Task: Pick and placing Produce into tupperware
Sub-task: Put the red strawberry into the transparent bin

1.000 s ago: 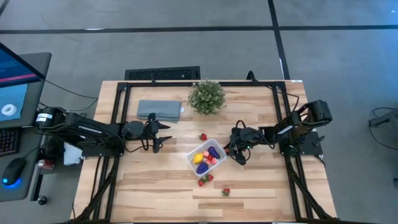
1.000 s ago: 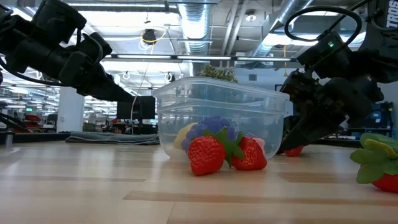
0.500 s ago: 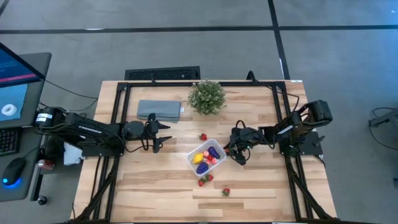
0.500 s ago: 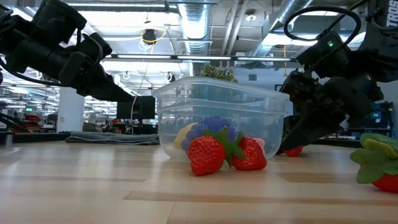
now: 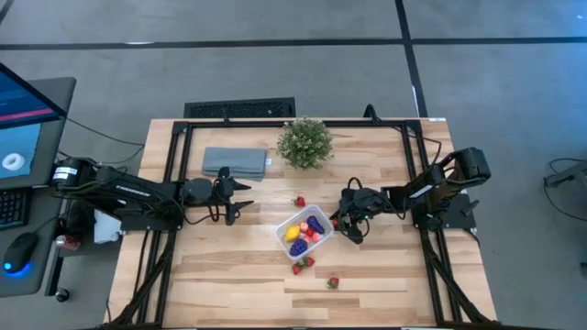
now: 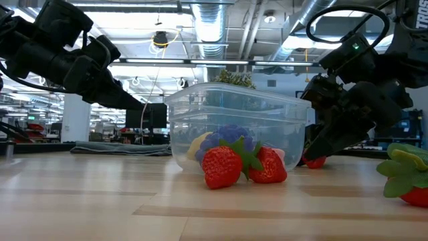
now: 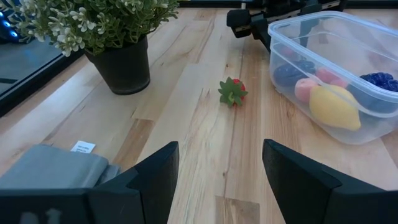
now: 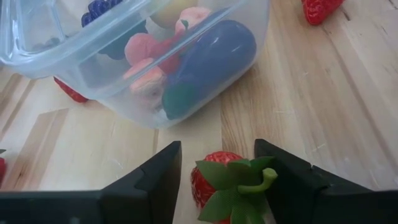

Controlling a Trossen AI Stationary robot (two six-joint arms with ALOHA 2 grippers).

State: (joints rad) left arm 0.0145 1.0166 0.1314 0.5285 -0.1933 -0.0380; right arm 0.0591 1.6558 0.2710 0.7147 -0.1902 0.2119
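**Change.** Overhead view as a second ago: no arm, box or fruit displaced. Low view: right gripper [image 8: 217,157] a shade altered at centre right of frame, with slightly more of the strawberry [image 8: 214,182] beneath it showing. Fingers now parted, straddling that strawberry on the wood, with a gap on one side, so not clamped. Judged as either lining up for a pick or letting go, with the berry not yet lifted.

**Left gripper** [image 5: 240,197]. Left of centre in the overhead frame, well apart from the box, fingers spread, nothing between them. Waiting.

**Box** [image 5: 279,230]. Centre of the table, just beside the right gripper. Holds the yellow piece [image 7: 334,107], a purple piece [image 8: 211,53] and small pink-red ones.

**Loose fruit.**
- One berry [image 5: 299,202] above the box.
- A pair [image 5: 303,265] touching its lower edge.
- One more [image 5: 333,282] lower right.
- Task judged partly done.

**Writing.**
- White tag [image 7: 83,147] on the folded cloth [image 7: 56,165]: print too small to read.
- White letters at the upper right corner of the low view: cut off by the edge.
- Monitor [image 5: 23,119] at upper left: graphics only, unreadable.
- No brand seen.
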